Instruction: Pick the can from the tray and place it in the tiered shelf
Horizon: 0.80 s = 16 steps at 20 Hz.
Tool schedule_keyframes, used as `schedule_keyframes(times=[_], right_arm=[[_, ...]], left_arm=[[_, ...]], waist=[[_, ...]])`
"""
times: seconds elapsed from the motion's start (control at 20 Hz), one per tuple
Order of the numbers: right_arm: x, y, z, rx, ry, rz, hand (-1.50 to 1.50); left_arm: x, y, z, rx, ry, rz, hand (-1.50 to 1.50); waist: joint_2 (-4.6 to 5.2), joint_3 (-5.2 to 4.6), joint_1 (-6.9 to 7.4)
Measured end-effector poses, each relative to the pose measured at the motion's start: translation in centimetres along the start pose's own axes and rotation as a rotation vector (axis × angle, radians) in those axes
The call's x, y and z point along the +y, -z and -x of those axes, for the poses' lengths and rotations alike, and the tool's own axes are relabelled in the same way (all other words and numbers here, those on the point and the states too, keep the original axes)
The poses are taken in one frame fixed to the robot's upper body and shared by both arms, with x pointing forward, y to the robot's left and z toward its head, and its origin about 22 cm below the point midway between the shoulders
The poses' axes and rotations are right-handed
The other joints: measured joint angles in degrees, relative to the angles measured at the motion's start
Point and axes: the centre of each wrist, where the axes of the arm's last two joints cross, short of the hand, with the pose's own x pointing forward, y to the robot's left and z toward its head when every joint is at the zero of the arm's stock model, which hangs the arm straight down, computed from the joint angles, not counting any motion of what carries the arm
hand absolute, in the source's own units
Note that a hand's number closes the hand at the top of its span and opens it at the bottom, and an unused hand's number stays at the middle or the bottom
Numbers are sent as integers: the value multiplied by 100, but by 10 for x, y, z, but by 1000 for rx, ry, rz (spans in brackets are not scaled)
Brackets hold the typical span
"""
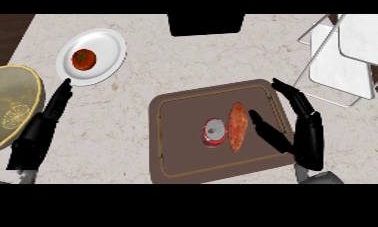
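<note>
From the head view I see a brown tray (170,136) lying flat on the speckled counter (192,61), occupying the lower centre of the scene. The can (215,132) stands upright near the middle of the tray, presenting its silver top with a red rim. An orange, elongated item, a sweet potato by its look (237,126), lies on the tray at 3 o'clock from the can, touching it or just beside it; I cannot tell which. My right hand (306,131) is over the tray's right edge, at 3 o'clock from the can. Its fingers are spread and extended rather than curled, the upper fingers pointing toward 10 o'clock along the tray's right rim and the thumb (267,131) reaching toward the sweet potato. The hand holds nothing, and the can is apart from it, with the sweet potato between them. My left hand (40,126) is at the lower left of the view, at 9 o'clock from the tray and well apart from it, with fingers straight, held together and pointing up toward 1 o'clock. A white plate (103,46) carrying a tomato (83,59) sits at 11 o'clock from the tray. A yellowish round board (15,91) shows at the left edge, just beside the left hand. The tiered shelf (343,56), with pale panels in a wire frame, stands at 2 o'clock from the tray. A black object (206,24) sits at 12 o'clock.
</note>
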Motion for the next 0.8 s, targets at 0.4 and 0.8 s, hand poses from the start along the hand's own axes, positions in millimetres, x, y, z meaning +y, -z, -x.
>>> schedule_keyframes(times=[0.4,0.8], right_arm=[[26,-83,-19,-127,-259,51,-150],[14,-128,-15,30,-567,-26,-150]], left_arm=[[4,12,1,-21,45,55,0],[8,12,2,-25,61,46,0]], waist=[[40,-28,86],[59,-69,24]])
